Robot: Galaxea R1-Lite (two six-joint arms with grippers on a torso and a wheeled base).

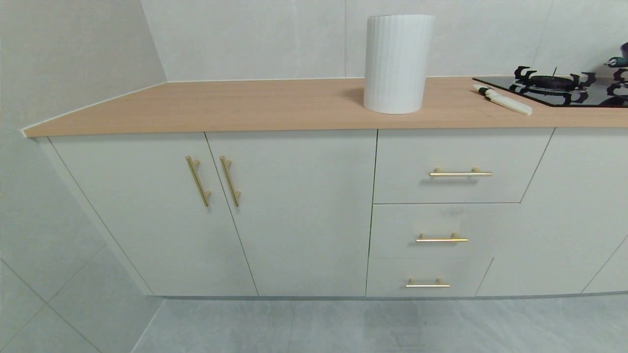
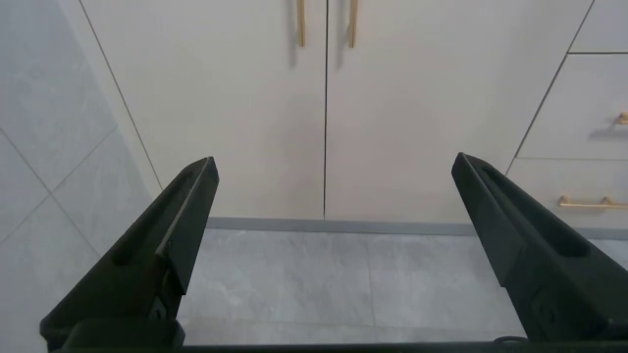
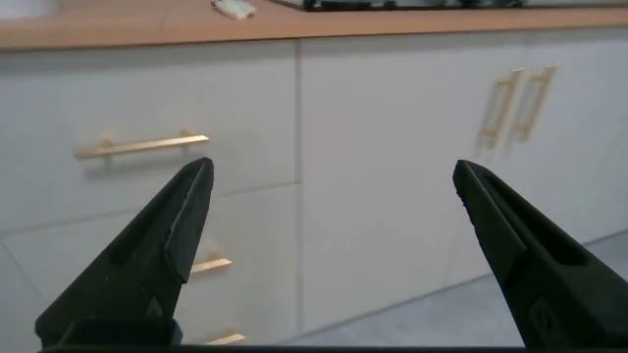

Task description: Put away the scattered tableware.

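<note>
My left gripper [image 2: 332,167] hangs low, fingers spread wide with nothing between them. It faces the seam of the cabinet doors [image 2: 326,98] and the grey floor beneath. My right gripper [image 3: 332,169] is just as wide apart and just as empty. It sits level with the drawers, with the top drawer handle [image 3: 142,146] ahead of it.

Up on the countertop [image 1: 245,105] lies the one loose piece I can find: a pale knife [image 1: 501,99]. It lies flat just beside the front corner of the hob [image 1: 554,90], to the right of the white ribbed container [image 1: 398,63]. I take that container for its home, though I cannot see inside it.

Both of my grippers are below the counter's edge. If I lift the right arm carelessly, it could clip the overhang or catch a drawer handle.

The knife lies flat and thin, so a shallow pinch may skid it toward the counter's front edge or against the hob. The container is tall, and a brush from my arm might topple it.
</note>
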